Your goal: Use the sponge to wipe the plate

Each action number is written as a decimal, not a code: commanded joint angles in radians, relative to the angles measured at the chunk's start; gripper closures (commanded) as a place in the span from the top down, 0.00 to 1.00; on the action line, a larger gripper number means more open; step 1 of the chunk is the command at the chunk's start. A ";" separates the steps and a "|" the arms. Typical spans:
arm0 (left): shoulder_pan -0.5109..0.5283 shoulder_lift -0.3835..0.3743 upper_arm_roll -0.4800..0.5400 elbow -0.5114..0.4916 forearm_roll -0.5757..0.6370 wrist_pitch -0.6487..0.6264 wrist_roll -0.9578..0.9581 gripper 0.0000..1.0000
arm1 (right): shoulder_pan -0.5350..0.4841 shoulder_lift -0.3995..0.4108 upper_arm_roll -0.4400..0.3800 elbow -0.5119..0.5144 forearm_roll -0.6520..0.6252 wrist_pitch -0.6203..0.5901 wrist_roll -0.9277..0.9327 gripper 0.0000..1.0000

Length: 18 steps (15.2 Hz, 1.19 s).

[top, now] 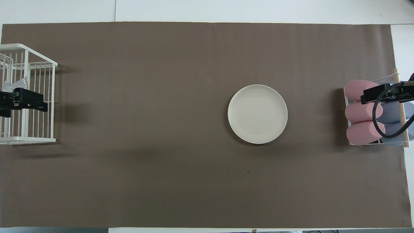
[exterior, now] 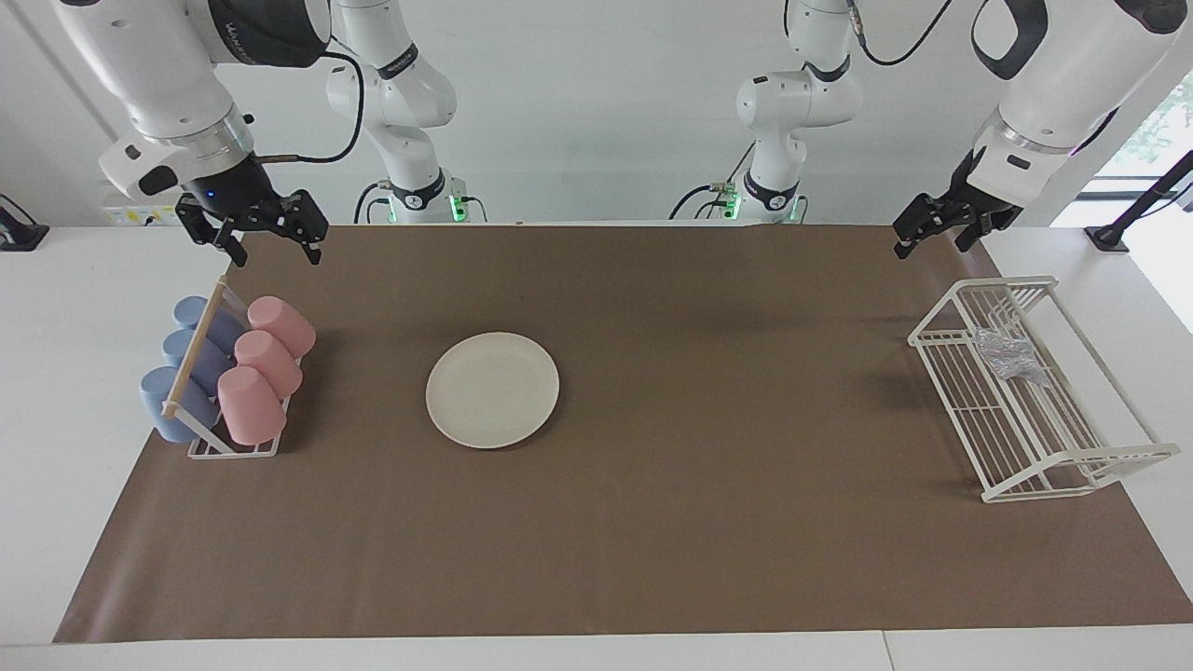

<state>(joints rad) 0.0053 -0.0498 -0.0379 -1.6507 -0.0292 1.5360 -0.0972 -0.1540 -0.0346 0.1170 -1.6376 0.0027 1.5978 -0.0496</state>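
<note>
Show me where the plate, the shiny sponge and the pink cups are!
plate (exterior: 492,390), facing view, on its flat middle.
sponge (exterior: 1005,355), facing view, on the wrinkly mesh inside the white rack.
pink cups (exterior: 268,364), facing view, on the middle cup's side.

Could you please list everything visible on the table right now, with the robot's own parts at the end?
plate: one, cream-white, flat on the mat near the middle, toward the right arm's end.
sponge: one, silvery-grey mesh wad, inside the wire rack.
wire rack: one, white, at the left arm's end.
pink cups: three, lying in the cup holder.
blue cups: three, beside the pink ones in the same holder.
cup holder: one, white with a wooden bar, at the right arm's end.
mat: one, brown, covering the table.
left gripper: open, raised over the mat's edge beside the rack, waiting.
right gripper: open, raised above the cup holder, waiting.
</note>
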 commanded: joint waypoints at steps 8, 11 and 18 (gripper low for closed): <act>0.005 -0.007 0.006 -0.003 -0.014 0.001 -0.003 1.00 | -0.006 -0.013 0.006 -0.005 -0.018 -0.012 -0.013 1.00; -0.004 -0.005 0.004 -0.006 0.058 0.042 -0.016 1.00 | -0.006 -0.013 0.007 -0.005 -0.012 -0.012 -0.004 1.00; -0.073 0.120 -0.002 -0.044 0.490 0.182 -0.145 1.00 | 0.023 -0.022 0.010 -0.018 -0.009 -0.062 0.354 1.00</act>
<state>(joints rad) -0.0426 0.0173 -0.0466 -1.6847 0.3569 1.6670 -0.2025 -0.1434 -0.0347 0.1195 -1.6383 0.0027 1.5558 0.1804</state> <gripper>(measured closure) 0.000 0.000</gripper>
